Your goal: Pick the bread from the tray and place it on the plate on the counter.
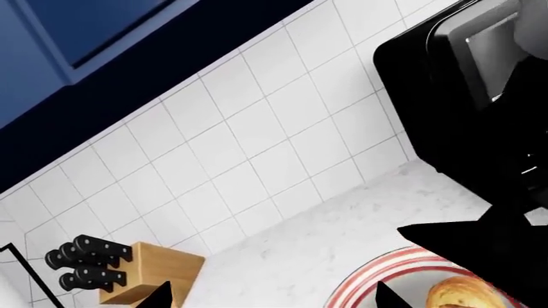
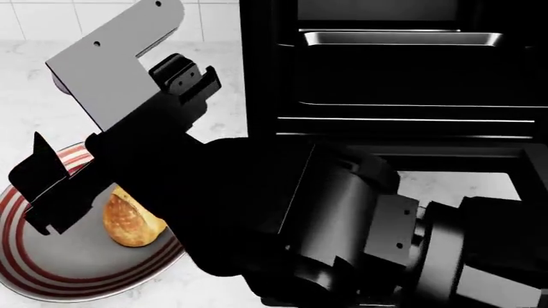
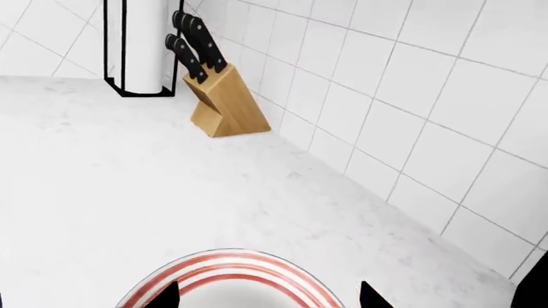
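The counter [image 2: 25, 83] carries the plate [image 2: 51, 282], set just beside the open oven, whose tray [image 2: 398, 38] sits empty on an upper shelf. The bread [image 2: 130, 221] rests on the grey centre of the plate, its long axis running roughly up the head view, pointed end away from the robot. The right gripper is the one the bread relates to; in the left wrist view the roll lies just off to one side of the left gripper's fingertips, not between them, and the tips stand wide apart, holding nothing. The right gripper [image 3: 267, 294] hovers over the far rim of the plate, tips also spread and empty. Judgement: placement appears complete; retreat should go straight up, clear of the roll.
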`<state>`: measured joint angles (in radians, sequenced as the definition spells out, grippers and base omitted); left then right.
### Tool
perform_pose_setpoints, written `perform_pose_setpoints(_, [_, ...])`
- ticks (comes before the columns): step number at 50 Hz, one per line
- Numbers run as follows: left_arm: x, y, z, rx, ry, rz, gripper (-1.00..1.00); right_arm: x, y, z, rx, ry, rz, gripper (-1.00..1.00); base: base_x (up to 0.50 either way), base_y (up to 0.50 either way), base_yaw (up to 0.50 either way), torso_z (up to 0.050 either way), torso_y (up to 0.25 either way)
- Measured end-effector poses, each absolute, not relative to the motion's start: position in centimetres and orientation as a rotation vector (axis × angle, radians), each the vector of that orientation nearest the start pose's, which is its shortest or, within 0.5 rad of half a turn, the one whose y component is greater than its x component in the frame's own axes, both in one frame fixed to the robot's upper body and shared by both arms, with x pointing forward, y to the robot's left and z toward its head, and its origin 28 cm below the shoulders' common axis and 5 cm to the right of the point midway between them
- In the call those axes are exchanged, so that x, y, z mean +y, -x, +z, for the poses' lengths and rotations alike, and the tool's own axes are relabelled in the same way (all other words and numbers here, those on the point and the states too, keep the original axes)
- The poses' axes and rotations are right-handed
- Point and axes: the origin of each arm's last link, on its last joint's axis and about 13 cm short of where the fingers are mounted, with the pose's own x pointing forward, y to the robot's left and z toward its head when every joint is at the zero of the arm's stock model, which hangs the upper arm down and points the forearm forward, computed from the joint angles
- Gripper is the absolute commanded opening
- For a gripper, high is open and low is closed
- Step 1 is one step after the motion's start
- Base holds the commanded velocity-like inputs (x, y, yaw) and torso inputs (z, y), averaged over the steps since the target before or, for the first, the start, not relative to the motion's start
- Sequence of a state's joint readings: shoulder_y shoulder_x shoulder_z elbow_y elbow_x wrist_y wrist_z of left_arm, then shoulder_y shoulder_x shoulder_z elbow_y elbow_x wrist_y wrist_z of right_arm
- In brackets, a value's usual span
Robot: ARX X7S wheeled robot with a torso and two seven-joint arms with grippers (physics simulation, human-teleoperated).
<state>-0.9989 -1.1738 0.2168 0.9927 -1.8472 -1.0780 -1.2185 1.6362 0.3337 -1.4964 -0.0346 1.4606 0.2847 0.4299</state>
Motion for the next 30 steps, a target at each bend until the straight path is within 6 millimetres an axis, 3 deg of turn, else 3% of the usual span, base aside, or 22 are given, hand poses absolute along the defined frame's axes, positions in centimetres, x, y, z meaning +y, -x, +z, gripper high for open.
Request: perform_pose_setpoints(30, [25.8,-13.5,27.3,-0.115,-0.515,0.025,1.0,-3.0,-24.6,30.6,-0.109,0.304,0.749,1.0,0.0,0.0,0.0,0.0,0.0])
